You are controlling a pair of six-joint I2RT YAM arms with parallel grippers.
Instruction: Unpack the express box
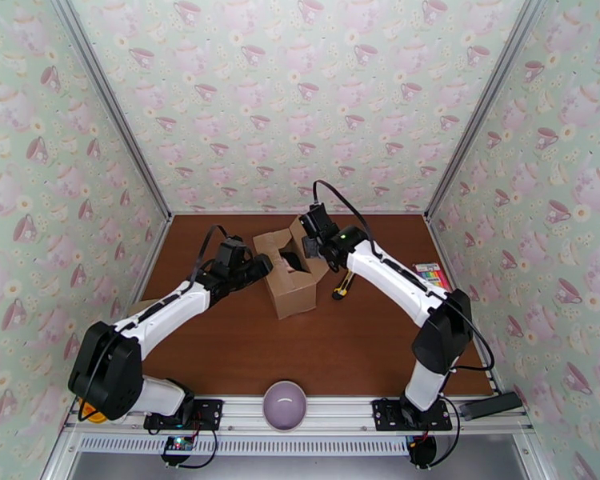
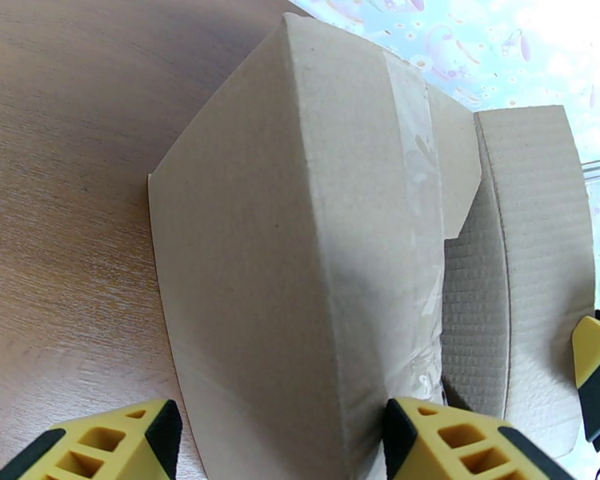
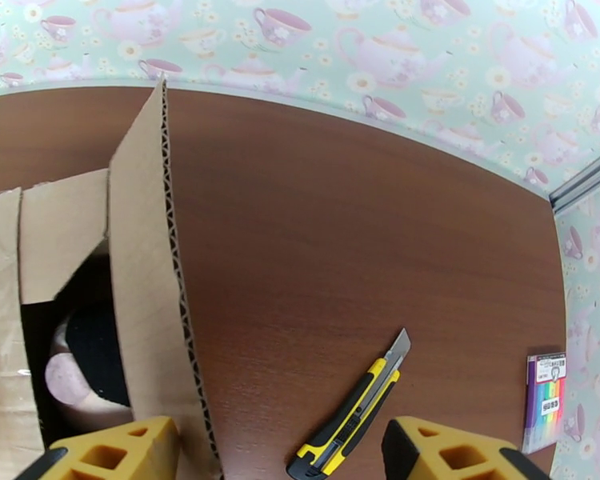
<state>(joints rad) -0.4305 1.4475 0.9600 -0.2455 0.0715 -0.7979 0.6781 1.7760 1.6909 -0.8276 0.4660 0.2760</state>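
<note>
The express box (image 1: 288, 275) stands mid-table, a brown carton with its top flaps raised and a dark opening. My left gripper (image 1: 256, 268) is at its left side. In the left wrist view the gripper (image 2: 276, 450) is open, its yellow fingers (image 2: 452, 442) straddling the box's taped outer wall (image 2: 300, 258). My right gripper (image 1: 313, 246) is at the box's right flap. In the right wrist view the gripper (image 3: 280, 458) is open, and the upright flap (image 3: 152, 314) rises just beside its left finger (image 3: 100, 458). Something dark and pinkish (image 3: 80, 362) lies inside the box.
A yellow-and-black utility knife (image 1: 342, 286) (image 3: 356, 410) lies on the table just right of the box. A pack of coloured markers (image 1: 434, 275) (image 3: 544, 402) sits near the right wall. A purple bowl (image 1: 285, 404) rests on the front rail between the arm bases.
</note>
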